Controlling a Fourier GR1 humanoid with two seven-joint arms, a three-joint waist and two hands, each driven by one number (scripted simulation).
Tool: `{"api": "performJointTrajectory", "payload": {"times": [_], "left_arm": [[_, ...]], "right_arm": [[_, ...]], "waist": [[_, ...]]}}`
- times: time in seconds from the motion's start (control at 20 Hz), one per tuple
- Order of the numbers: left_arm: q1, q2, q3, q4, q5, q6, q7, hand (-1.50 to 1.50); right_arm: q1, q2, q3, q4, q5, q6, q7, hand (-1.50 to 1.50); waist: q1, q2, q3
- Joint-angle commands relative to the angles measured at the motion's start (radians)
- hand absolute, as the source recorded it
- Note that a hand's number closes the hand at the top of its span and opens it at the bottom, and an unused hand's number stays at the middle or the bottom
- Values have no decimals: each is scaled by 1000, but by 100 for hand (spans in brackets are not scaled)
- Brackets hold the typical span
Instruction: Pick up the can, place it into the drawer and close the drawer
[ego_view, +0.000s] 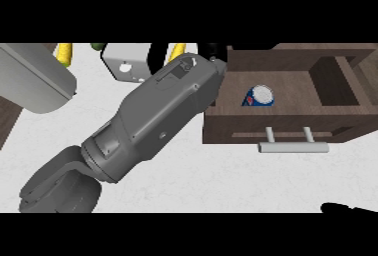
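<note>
One blue-and-white can lay in the open drawer, in its larger left compartment, left of the middle and nearer the front wall than the back. A pale bar handle stuck out from the drawer's front panel over the white surface.

In the head view, the left grey forearm ran slantwise from the surface's near left corner up to the drawer's left wall, covering much of the middle ground. Only a dark scrap of the left hand showed beyond the wrist, by the drawer's back left corner and apart from the can; whether it was spread or closed could not be told.

Along the far edge stood a white boxy object, with yellow pieces on either side of it and a large grey rounded thing at the far left corner. The right hand showed only as a black tip at the near right corner, its state hidden.
</note>
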Motion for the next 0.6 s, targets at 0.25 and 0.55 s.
{"api": "performJointTrajectory", "payload": {"times": [0.25,0.55], "left_arm": [[36,0,8,-36,-37,27,31,-150],[72,62,2,-78,-79,8,83,-150]], "right_arm": [[-227,-14,224,342,399,-188,-85,-150],[-372,-42,259,612,525,-268,-116,-150]], "waist": [[28,-5,0],[40,-8,0]]}}
